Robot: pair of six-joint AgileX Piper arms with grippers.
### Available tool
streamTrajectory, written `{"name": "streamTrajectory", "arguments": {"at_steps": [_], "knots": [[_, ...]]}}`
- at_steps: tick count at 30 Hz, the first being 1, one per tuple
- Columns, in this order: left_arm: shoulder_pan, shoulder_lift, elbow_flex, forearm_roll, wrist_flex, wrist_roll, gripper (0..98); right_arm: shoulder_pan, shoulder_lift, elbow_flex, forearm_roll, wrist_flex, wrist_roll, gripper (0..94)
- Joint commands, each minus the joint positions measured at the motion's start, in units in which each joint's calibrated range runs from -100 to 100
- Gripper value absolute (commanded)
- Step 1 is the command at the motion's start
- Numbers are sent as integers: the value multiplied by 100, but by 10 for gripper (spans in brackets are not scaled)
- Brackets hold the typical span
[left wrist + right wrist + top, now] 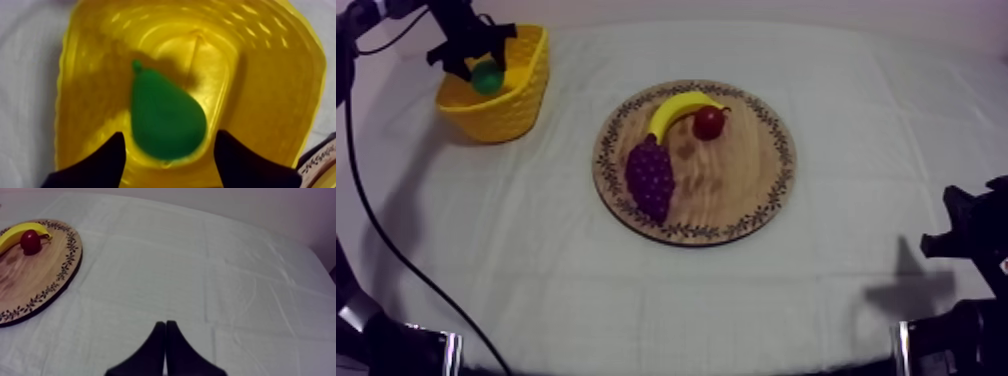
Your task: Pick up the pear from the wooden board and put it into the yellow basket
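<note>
Our left fingers [100, 167]: apart over the pear [165, 120]
Pear: inside yellow basket [280, 100]
Our right fingers [156, 353]: closed, empty

The left claw [170, 135] gapes wide — the right claw [165, 324] lies pressed together, low.

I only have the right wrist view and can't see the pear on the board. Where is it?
Observer: The pear lies inside the yellow basket.
Operator: Is the left gripper holding it?
Observer: No, the left gripper is open, fingers apart either side of it.
Operator: Anything else on the board?
Observer: Beside the banana and small red fruit, a bunch of grapes.
</note>
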Motion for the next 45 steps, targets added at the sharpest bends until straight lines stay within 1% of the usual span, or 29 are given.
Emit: {"name": "streamTrajectory", "arguments": {"at_steps": [1, 4, 6, 8, 13, 15, 17, 20, 23, 26, 29, 33, 37, 41, 45], "knots": [[-8, -101, 118, 34, -98, -24, 715, -2, 1, 3, -1, 0, 2, 3], [-16, -261, 349, 84, -271, -73, 720, -2, 1, 3, -1, 0, 2, 3], [-16, -404, 584, 124, -468, -121, 656, -2, 1, 3, -1, 0, 2, 3], [1, -604, 892, 160, -744, -184, 550, -2, 1, 3, -1, 0, 2, 3], [126, -1457, 1947, 185, -1584, -335, 168, -2, 1, 3, -1, 0, 2, 3], [206, -1968, 2483, 181, -1952, -395, 83, -2, 1, 3, -1, 0, 2, 3], [306, -2557, 3078, 154, -2342, -439, 41, -2, 1, 3, -1, 0, 2, 3], [427, -3535, 4063, 131, -2953, -468, 14, -2, 1, 3, -1, 0, 2, 3], [452, -4594, 5155, 171, -3564, -520, 5, -2, 1, 3, -1, 0, 2, 3], [474, -5708, 6195, 193, -4133, -636, 2, -2, 1, 3, -1, 0, 2, 3], [500, -6862, 7150, 183, -4541, -709, 1, -2, 1, 3, -1, 0, 2, 3], [454, -8442, 8374, 163, -4898, -693, 0, -2, 1, 3, -1, 0, 3, 3], [297, -9811, 9445, 239, -5056, -762, 0, -2, 1, 3, -1, 0, 1, 3], [88, -10860, 10192, 343, -4900, -898, 0, -2, 1, 3, -1, 0, 2, 3], [23, -11676, 10580, 374, -4683, -963, 0, -2, 1, 3, -1, 0, 2, 3]]}}
